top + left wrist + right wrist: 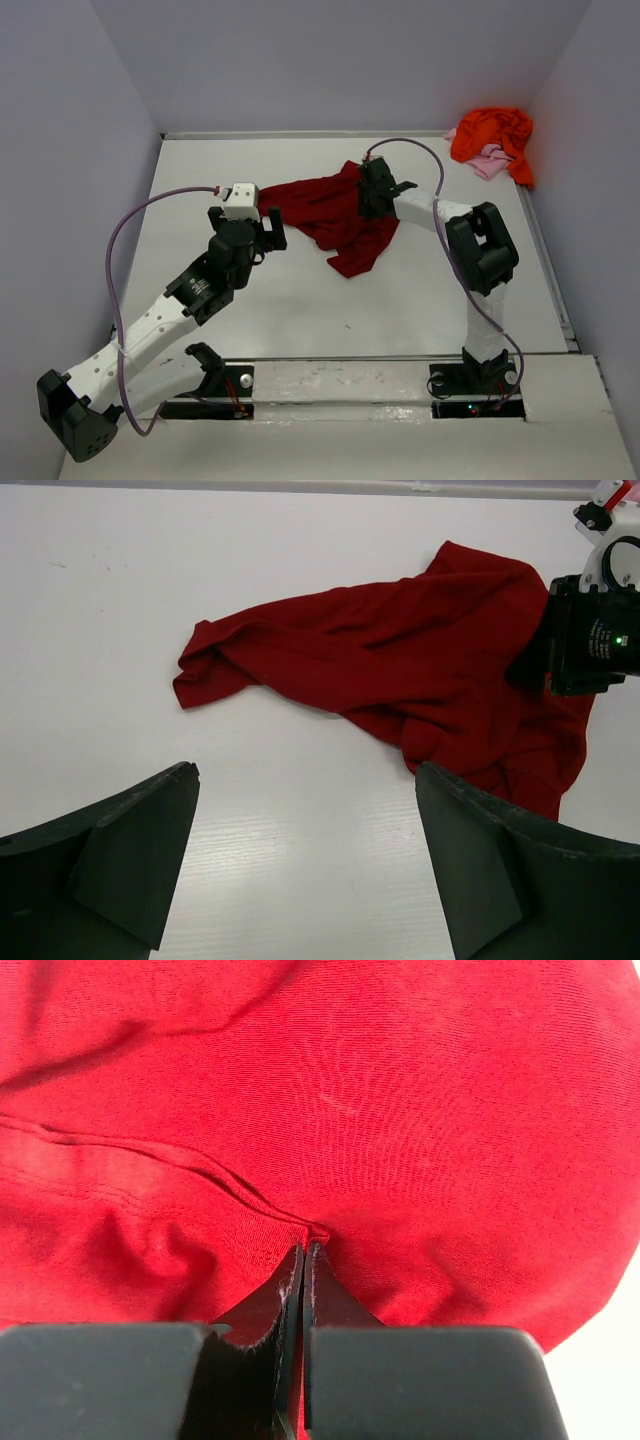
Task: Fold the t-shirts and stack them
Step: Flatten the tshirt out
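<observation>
From above, the red t-shirt (pixel 335 215) lay crumpled mid-bench (pixel 300 310). The orange t-shirt (pixel 492 135) was heaped against the pink t-shirt (pixel 488 162) in the far right corner. The right wrist view showed the right end effector (pixel 305 1253) pinched tight on a fold of red cloth. The left wrist view showed the left end effector (pixel 308 860) spread wide beside the red t-shirt.

A white table (pixel 300 300) sits between 3 plain, seemingly pale grey walls (pixel 330 60).
</observation>
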Motion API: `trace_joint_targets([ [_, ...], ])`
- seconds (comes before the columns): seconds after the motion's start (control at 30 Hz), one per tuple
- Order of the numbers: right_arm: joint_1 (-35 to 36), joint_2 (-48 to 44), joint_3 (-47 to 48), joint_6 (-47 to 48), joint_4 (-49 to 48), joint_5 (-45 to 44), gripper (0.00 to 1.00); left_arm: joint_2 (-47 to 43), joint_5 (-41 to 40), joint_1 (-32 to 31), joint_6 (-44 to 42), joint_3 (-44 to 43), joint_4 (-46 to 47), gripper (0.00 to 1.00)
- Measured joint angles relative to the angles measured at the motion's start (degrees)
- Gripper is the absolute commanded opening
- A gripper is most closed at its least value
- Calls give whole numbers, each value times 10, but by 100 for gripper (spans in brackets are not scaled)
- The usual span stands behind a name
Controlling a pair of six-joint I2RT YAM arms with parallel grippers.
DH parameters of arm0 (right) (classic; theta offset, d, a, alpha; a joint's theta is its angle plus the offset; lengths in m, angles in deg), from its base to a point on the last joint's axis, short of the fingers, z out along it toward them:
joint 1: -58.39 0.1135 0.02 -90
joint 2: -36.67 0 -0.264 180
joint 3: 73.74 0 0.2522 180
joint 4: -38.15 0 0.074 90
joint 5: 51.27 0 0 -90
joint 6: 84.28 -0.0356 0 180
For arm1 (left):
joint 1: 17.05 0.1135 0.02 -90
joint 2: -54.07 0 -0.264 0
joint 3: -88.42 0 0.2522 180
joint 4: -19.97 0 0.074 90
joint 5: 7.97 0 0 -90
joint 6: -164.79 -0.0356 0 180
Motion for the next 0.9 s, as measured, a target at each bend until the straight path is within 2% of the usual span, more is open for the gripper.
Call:
trace_joint_targets([
  [0.13,0,0,0,0,-5,47,0,0,0,0,0,0,0,99],
  [0.3,7,-12,0,-14,-30,181,0,0,-2,0,0,0,0,99],
  [0.37,19,-16,3,-16,-37,207,0,0,-3,0,0,0,0,99],
  [0.7,157,-7,73,-33,-79,330,0,-14,-22,0,3,0,-1,99],
  [0.9,232,72,134,-49,-105,364,0,-28,-33,0,5,0,-1,99],
])
